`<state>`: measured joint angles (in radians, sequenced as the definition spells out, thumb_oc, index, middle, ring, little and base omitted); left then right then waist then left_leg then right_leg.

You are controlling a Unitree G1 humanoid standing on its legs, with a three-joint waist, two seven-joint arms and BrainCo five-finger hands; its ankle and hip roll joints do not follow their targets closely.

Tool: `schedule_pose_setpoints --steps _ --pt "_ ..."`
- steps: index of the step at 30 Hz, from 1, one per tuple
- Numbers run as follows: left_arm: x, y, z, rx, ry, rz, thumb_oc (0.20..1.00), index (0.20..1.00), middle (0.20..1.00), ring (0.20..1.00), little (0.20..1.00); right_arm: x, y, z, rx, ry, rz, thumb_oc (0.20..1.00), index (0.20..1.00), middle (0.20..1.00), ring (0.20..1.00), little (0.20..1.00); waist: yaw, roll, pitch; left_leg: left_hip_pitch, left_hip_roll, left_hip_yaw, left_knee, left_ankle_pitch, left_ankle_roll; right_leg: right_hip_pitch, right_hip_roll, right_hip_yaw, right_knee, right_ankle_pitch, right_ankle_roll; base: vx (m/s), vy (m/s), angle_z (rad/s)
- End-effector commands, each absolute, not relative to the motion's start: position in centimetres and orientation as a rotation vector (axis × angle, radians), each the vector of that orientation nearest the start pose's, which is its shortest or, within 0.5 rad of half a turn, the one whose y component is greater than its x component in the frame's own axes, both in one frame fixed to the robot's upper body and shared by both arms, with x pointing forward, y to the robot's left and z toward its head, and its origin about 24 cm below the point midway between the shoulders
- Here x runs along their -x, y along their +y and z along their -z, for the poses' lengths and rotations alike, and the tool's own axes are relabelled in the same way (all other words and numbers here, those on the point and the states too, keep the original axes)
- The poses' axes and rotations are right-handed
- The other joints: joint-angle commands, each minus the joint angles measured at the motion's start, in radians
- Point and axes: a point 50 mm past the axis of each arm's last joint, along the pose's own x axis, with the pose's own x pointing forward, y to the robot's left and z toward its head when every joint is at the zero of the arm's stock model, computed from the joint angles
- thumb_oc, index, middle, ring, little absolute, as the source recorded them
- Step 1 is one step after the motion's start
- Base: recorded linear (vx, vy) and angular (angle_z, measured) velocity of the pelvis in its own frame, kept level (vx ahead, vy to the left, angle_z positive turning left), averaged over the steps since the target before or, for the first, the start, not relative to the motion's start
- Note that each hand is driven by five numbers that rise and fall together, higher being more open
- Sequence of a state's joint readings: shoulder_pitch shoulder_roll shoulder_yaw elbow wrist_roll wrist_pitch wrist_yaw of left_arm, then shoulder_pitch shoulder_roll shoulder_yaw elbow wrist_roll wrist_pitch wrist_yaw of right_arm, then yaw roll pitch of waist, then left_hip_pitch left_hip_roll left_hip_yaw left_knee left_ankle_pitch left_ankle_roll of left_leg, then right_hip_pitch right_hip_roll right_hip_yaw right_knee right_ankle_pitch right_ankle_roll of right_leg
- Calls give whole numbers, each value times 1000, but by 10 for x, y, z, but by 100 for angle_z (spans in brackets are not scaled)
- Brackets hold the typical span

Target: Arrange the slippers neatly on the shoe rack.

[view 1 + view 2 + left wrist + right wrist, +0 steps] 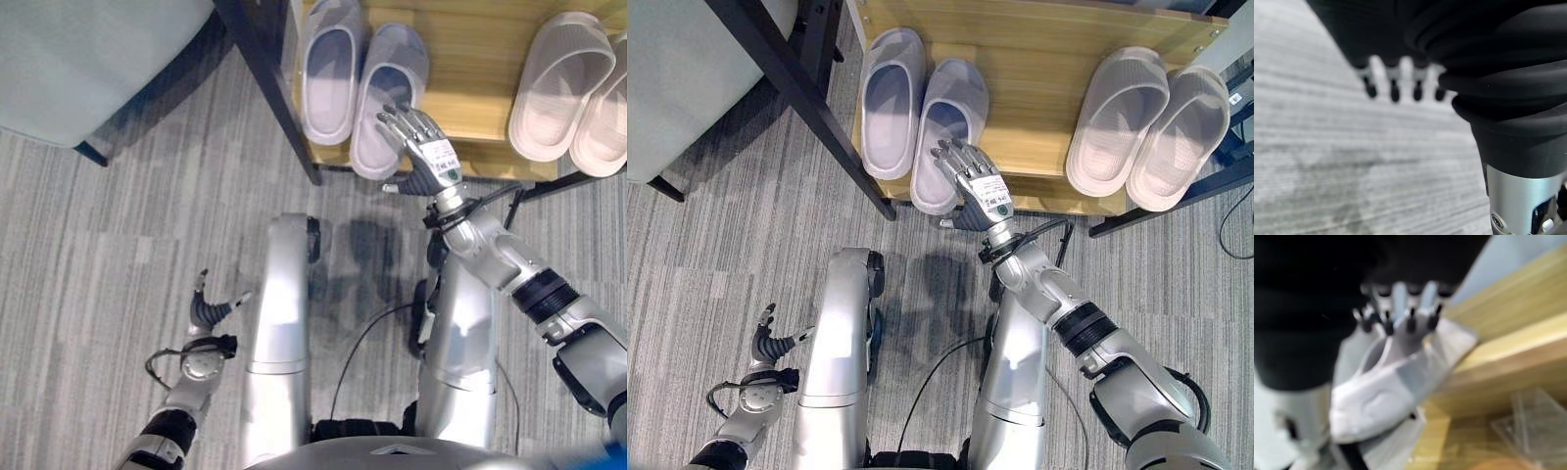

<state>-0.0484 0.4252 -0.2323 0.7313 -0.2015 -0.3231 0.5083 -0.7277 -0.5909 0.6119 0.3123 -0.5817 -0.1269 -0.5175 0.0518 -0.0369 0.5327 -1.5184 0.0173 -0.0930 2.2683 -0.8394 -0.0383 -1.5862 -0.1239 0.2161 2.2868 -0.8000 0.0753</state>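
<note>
On the wooden shoe rack [470,59], a lavender pair stands at the left. Its left slipper [330,73] lies fully on the shelf. The heel of its right slipper [385,98] overhangs the front edge. A pale pink pair [560,86] sits side by side at the right end. My right hand [423,147] is open with straight fingers at the right side of the overhanging slipper [1386,382]; whether it touches is unclear. My left hand [208,308] hangs low over the carpet, its fingers [1393,90] relaxed and holding nothing.
A dark slanted frame leg [269,88] borders the rack's left side. A grey upholstered seat [88,59] stands beyond it at the upper left. Grey striped carpet [118,245] covers the floor. A clear plastic box [1533,421] sits under the shelf.
</note>
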Motion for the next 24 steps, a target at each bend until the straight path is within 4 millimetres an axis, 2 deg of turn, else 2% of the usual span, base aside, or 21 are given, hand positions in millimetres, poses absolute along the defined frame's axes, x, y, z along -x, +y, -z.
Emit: schedule_pose_setpoints --steps 1,14,24 --pt "-207 266 51 -447 275 -418 1000 1000 1000 1000 1000 -336 -106 -198 1174 -979 -3 1000 1000 1000 1000 1000 72 -6 -13 -52 -26 -47 59 22 67 21 22 66 88 140 -152 0 0 0" --pt "-202 269 55 -479 296 -414 1000 1000 1000 1000 1000 -348 -101 -196 1206 -951 13 1000 1000 1000 1000 1000 78 -5 -13 -52 -28 -47 60 20 64 21 22 65 87 140 -153 0 0 0" --pt "-199 269 56 -499 301 -386 1000 1000 1000 1000 1000 -369 -122 -187 1275 -818 102 1000 1000 1000 1000 1000 86 6 -13 -52 -28 -46 57 20 62 23 23 65 90 140 -152 0 0 0"
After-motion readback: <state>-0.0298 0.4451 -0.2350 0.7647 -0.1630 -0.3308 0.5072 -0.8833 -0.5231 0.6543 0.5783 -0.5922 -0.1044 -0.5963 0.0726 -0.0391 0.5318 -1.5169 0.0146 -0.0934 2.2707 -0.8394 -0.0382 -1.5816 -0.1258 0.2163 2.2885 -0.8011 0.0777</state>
